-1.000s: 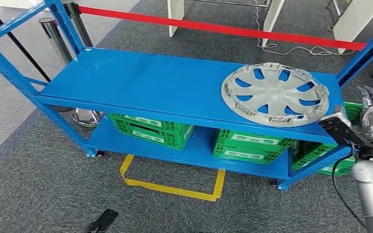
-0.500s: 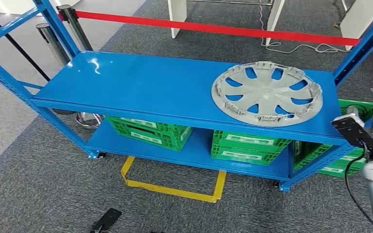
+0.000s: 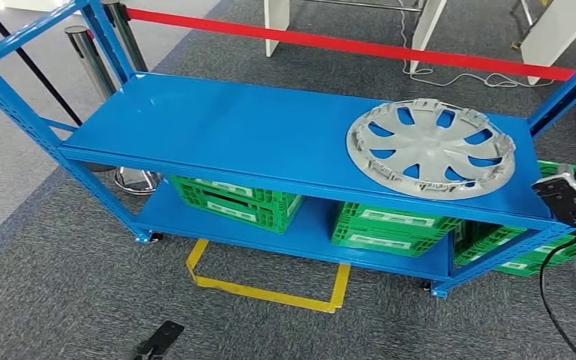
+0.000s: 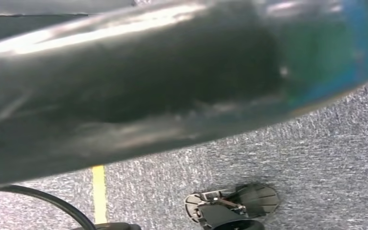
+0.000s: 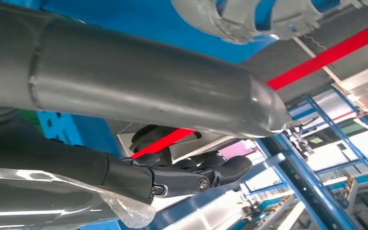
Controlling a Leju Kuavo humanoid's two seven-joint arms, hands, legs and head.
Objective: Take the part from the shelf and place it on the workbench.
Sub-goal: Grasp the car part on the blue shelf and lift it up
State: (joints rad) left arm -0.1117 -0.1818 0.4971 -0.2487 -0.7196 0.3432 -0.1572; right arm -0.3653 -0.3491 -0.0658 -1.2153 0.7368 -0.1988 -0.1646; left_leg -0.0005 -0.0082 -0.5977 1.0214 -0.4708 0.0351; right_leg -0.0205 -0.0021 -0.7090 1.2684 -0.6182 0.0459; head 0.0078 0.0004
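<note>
A silver-grey wheel cover (image 3: 430,148) lies flat on the right end of the blue shelf's top board (image 3: 217,127). My right arm comes up at the shelf's right end, with its wrist camera (image 3: 562,199) just below the board's front corner. In the right wrist view my right hand (image 5: 182,175) holds nothing, and its dark fingers (image 5: 220,170) are stretched out apart from the thick grey thumb (image 5: 148,86). The wheel cover's rim (image 5: 239,17) shows beyond the thumb, apart from the hand. A blurred dark grey part of my left hand (image 4: 124,81) hangs over the carpet; its fingers are hidden.
Green crates (image 3: 232,199) (image 3: 390,225) stand on the lower board, and another (image 3: 547,251) is at the right end. Blue uprights (image 3: 562,86) rise at the shelf's corners. Red barrier tape (image 3: 345,45) and metal posts (image 3: 94,52) stand behind. Yellow tape (image 3: 270,289) marks the carpet in front.
The whole picture has swayed, so the camera moved. My right hand has slid off toward the picture's right edge. The wheel cover still lies in the same place on the shelf.
</note>
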